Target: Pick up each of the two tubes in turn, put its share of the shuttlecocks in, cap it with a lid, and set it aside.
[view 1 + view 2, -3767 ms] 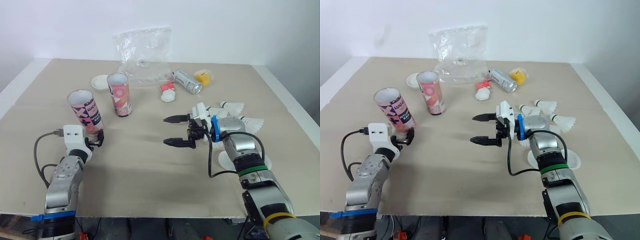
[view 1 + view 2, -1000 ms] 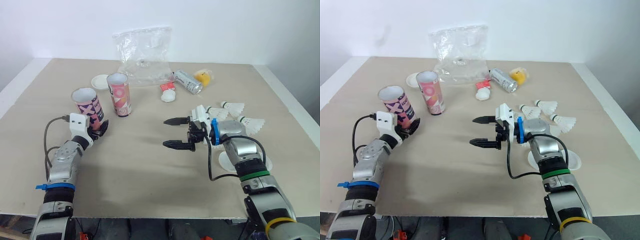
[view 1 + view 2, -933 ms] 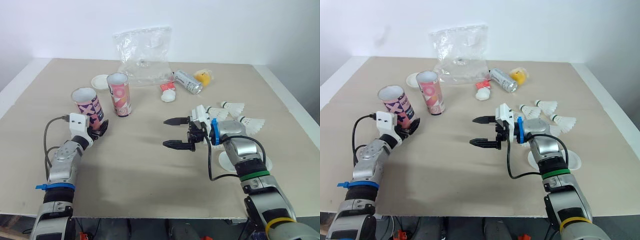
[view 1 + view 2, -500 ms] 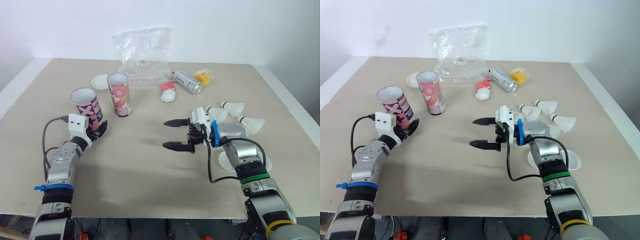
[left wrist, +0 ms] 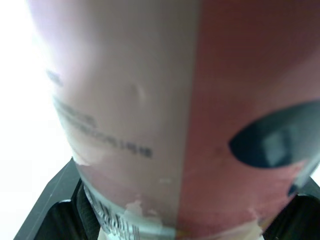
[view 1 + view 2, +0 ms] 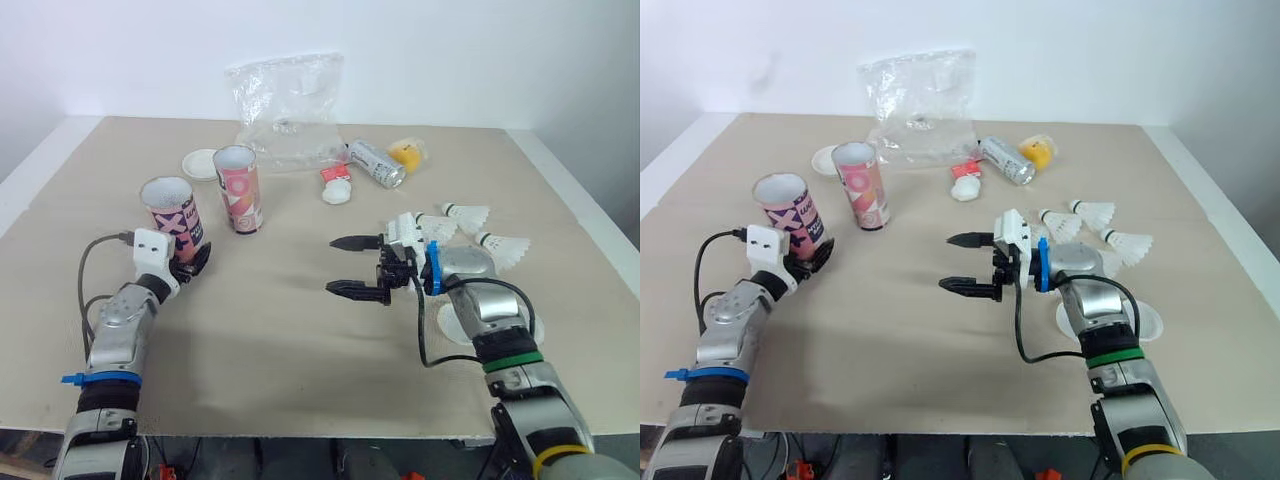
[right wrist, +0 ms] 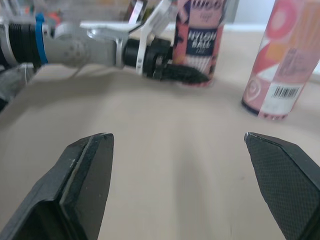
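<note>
Beside the pink tube (image 6: 240, 195), the left gripper (image 6: 192, 260) clasped the patterned tube (image 6: 170, 205), likely light and crushable, at its base; the right gripper (image 6: 332, 265) gaped empty.

Beige table (image 6: 300, 340) with white edging, plain white wall (image 6: 150, 50) behind

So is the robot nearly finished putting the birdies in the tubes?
Not nearly. Done: nothing yet, since both tubes stand open without lids. In hand: the left gripper grips the nearer tube at its base, and the right gripper hangs open and empty. Left: the shuttlecocks lie loose on the table and a white lid sits behind the pink tube. Filling, capping and setting aside remain.
</note>
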